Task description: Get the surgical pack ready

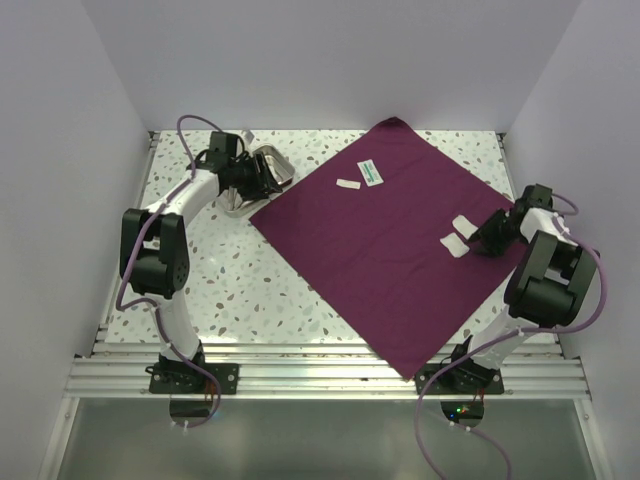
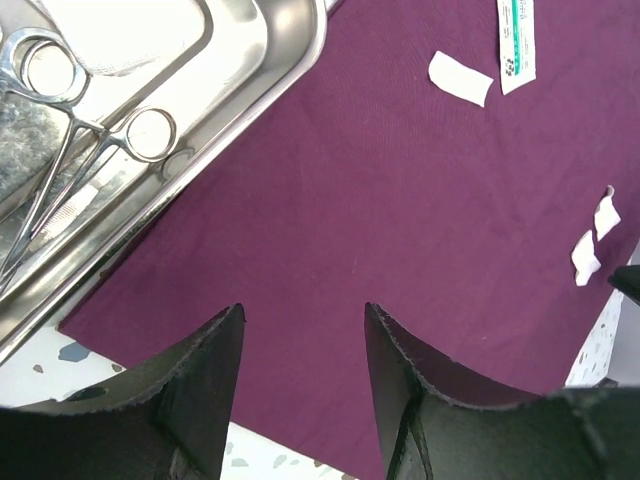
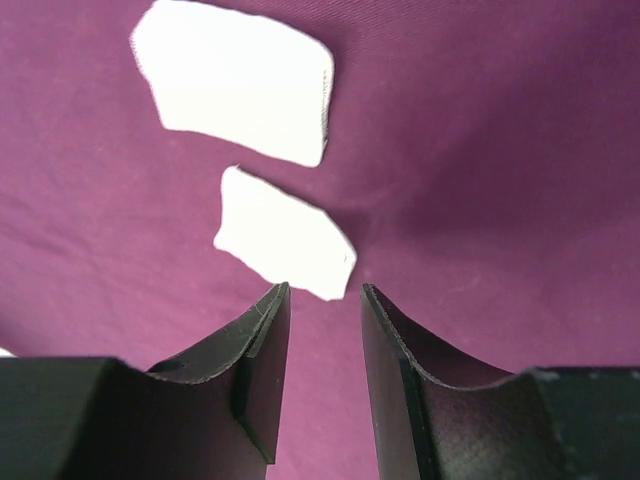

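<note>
right pincer [image 3: 325,290] open, empty, tips just short of the lower gauze pad [image 3: 285,235], right side of cloth [image 1: 380,240]. go low, pinch the pad only, not fabric. left pincer [image 2: 303,315] open, empty, over cloth's left corner beside tray [image 2: 270,90], upper left of frame.
</note>
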Tool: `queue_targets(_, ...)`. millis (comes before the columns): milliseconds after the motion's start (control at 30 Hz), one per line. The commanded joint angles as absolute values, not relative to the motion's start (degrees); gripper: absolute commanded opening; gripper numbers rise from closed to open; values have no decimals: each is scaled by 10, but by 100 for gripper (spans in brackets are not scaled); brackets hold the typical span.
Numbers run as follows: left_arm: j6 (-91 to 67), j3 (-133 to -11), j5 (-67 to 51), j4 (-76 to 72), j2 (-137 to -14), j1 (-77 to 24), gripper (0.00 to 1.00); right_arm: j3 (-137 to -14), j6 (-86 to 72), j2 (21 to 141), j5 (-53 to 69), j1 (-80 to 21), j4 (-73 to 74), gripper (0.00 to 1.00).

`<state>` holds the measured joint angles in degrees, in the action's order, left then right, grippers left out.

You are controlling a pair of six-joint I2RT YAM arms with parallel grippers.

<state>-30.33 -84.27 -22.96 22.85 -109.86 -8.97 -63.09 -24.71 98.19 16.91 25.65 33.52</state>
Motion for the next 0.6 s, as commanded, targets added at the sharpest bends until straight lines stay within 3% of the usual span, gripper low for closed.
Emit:
queue_targets(0,-284,-839,-247,214,-1076,-94,55,-651,-236,1001,151,260,323,38)
queue_targets(567,-277,-859,-252,219,-1101,-105,58,-633,-248,1039,171,259,282,33)
